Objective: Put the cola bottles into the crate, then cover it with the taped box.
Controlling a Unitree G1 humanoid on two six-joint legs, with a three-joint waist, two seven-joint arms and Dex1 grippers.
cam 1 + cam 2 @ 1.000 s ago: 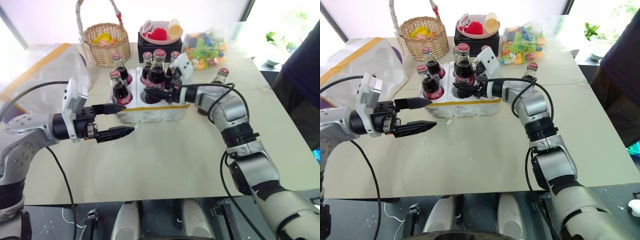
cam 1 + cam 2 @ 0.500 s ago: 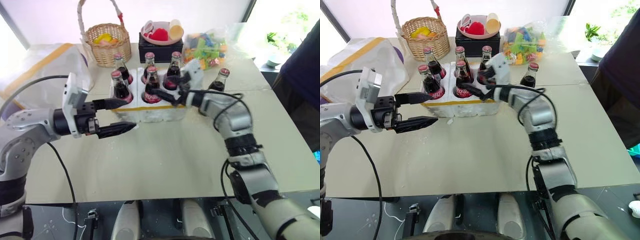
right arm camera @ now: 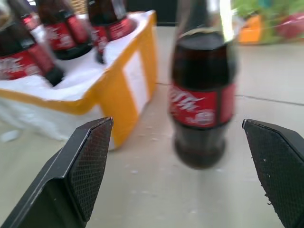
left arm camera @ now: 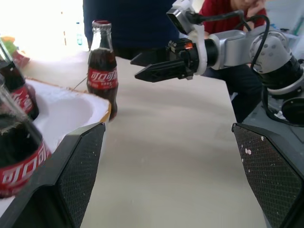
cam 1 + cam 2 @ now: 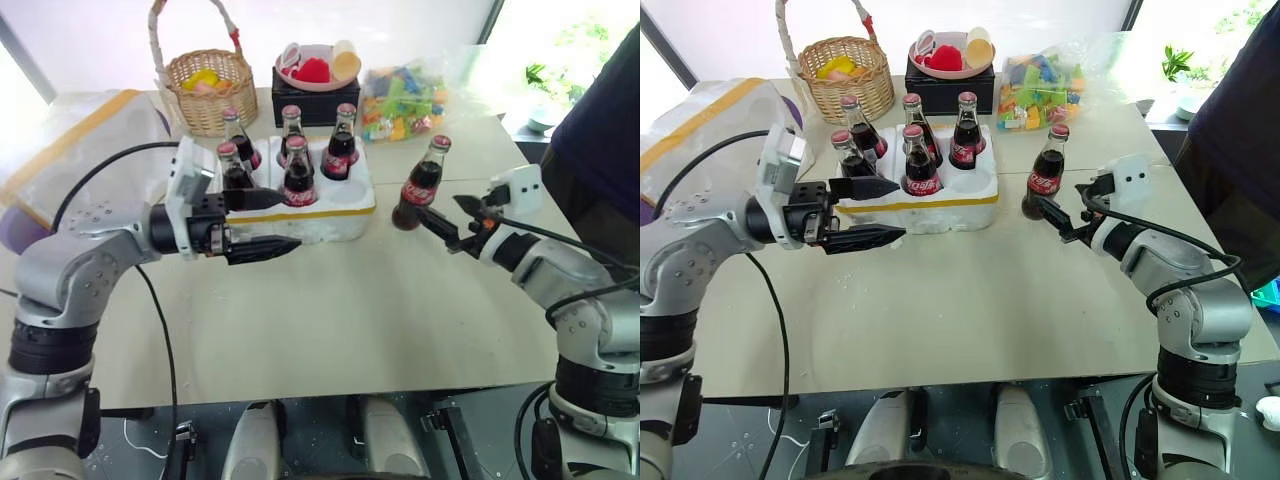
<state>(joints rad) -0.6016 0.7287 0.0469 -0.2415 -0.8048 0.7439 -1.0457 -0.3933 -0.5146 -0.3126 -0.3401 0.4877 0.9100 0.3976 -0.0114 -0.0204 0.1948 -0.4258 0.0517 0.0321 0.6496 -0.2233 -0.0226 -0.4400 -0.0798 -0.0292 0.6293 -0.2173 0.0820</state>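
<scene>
The crate point(image 5: 352, 215) sits on the table point(image 5: 330, 310) toward its far middle, a yellow tape band around its rim, and five cola bottles point(image 5: 299, 172) stand upright in its wells — two in the left column, two in the middle, one in the far right well, with the near right well showing bare white foam. The sixth bottle point(image 5: 420, 184) stands upright on the table just to the right of the crate, apart from it. The right gripper point(image 5: 448, 222) hangs just to the right of that lone bottle, its fingers spread wide and pointing toward it without touching. The left gripper point(image 5: 268, 221) is held level at the near left corner of the crate, fingers spread, the upper finger lying along the crate's near edge beside the left bottles — it holds nothing. The taped box point(image 5: 700, 115) lies at the far left of the table. Farther back stand a wicker basket point(image 5: 208, 85), a black box with a pink bowl point(image 5: 318, 68) on top, and a bag of coloured blocks point(image 5: 405, 100).
</scene>
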